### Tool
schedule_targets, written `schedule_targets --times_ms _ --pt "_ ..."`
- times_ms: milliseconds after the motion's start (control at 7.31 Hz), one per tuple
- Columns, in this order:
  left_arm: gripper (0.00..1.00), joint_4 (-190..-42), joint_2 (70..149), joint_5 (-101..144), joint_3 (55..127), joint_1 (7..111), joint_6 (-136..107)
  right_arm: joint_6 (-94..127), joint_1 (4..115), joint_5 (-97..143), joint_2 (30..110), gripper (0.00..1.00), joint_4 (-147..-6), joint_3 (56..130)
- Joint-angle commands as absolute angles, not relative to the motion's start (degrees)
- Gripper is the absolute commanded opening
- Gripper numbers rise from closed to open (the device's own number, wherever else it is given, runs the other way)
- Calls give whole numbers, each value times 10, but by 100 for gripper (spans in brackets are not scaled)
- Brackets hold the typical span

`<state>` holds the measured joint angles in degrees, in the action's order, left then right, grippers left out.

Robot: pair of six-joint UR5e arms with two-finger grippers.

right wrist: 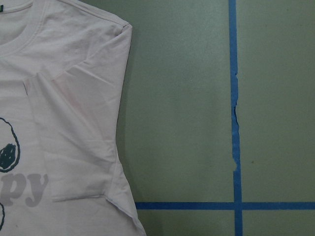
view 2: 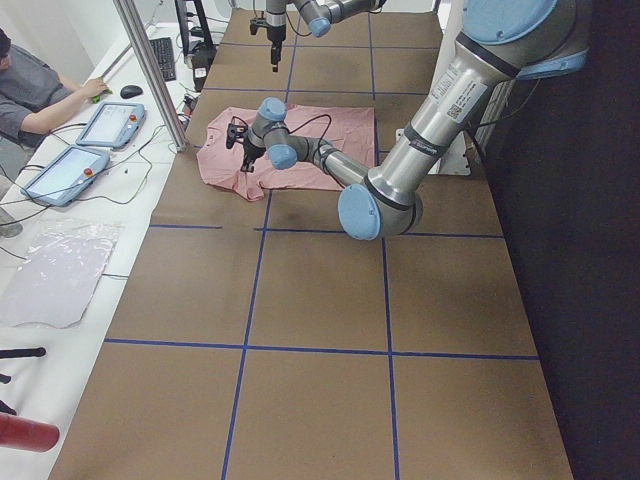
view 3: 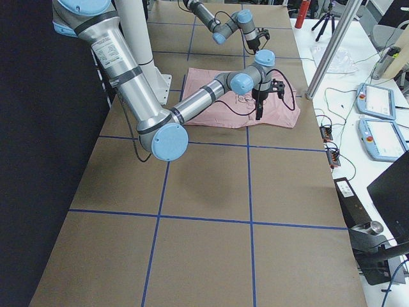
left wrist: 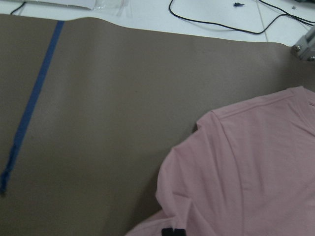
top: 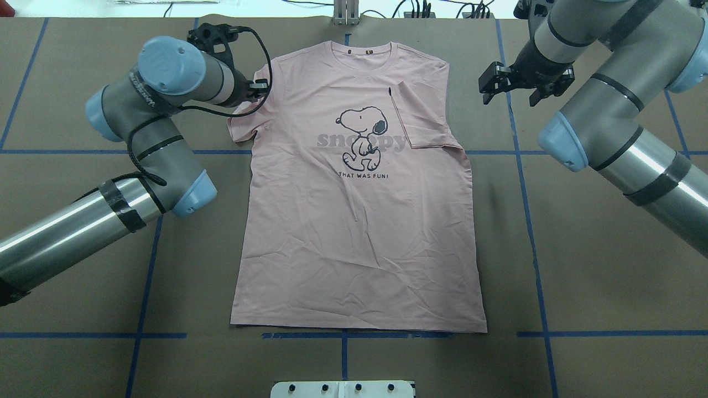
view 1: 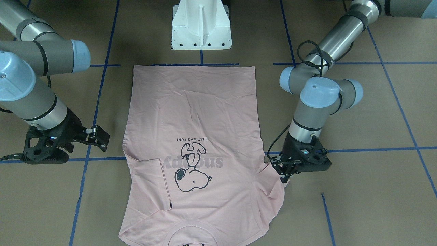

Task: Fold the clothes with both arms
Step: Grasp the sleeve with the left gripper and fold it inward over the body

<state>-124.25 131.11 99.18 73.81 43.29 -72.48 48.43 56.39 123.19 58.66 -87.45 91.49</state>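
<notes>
The pale pink T-shirt (top: 359, 232) lies flat on the brown table with the dog print facing up and its collar at the far edge. One sleeve (top: 423, 119) is folded inward over the front, its small black tag showing. My left gripper (top: 259, 88) is down at the other sleeve (view 1: 273, 181) and shut on its puckered edge. In the left wrist view the bunched sleeve (left wrist: 206, 196) runs down to my fingertips (left wrist: 172, 231). My right gripper (top: 510, 97) hovers open beside the folded sleeve's side, off the cloth and holding nothing; it also shows as the right gripper (view 1: 101, 138).
The white pedestal base (view 1: 201, 27) stands just past the shirt's hem. Blue tape lines (right wrist: 235, 123) grid the brown table. Beyond the collar edge is a white bench with cables and tablets (view 2: 105, 125), a metal post (view 2: 150, 70) and a seated person (view 2: 30, 90).
</notes>
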Motion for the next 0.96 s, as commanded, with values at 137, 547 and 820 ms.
schedule_targets --times_ms 137,547,820 --pt "0 -1202 1411 989 687 395 -805 484 564 1232 589 100 -875 914" --pt "9 -1214 1469 985 584 395 -809 483 563 1231 588 100 -875 914" --pt "100 -1257 1458 976 594 395 -806 483 563 1231 588 100 -875 911"
